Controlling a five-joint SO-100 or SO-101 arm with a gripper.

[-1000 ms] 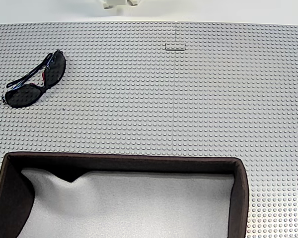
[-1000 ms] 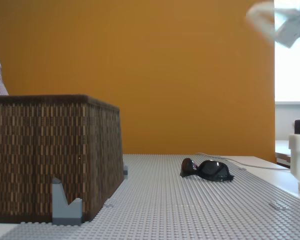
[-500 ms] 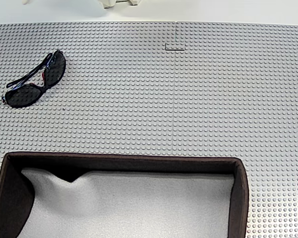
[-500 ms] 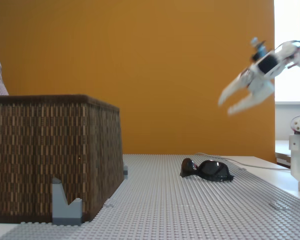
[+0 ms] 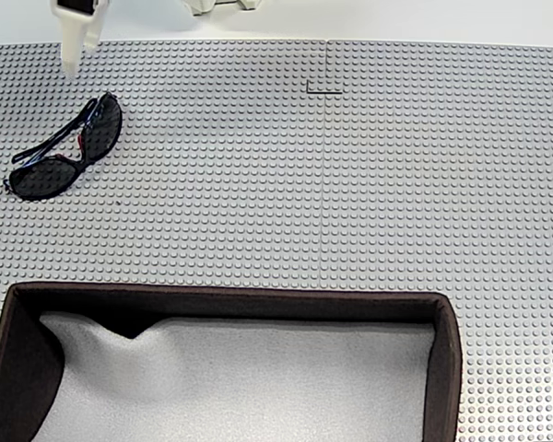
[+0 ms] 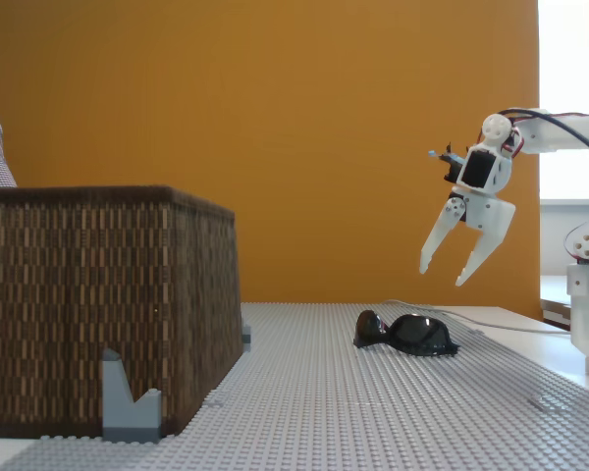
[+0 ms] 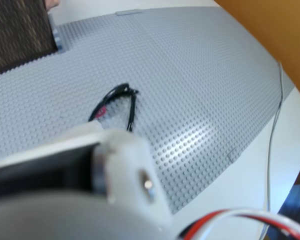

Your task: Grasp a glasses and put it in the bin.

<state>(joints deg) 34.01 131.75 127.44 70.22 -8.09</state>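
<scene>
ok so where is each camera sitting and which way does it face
A fixed view: above, looking straight down at the studded mat, sunglasses and bin; a white finger enters at the top.
A fixed view: at table height, side-on; gripper hangs with open jaws above the sunglasses.
Wrist view: on the arm, looking down; blurred white body in front.
All three share the sunglasses.

Black wraparound sunglasses (image 5: pixel 63 149) lie on grey studded counter (image 5: pixel 350 184), upper left in a fixed view; brown rectangular bin (image 5: pixel 447 368) below; white hand (image 6: pixel 442 278) hangs above sunglasses.

Hobby lab or office corner — grey studded baseplate (image 5: pixel 350 184), orange wall (image 6: pixel 304 118) (window beside), white desk
</scene>
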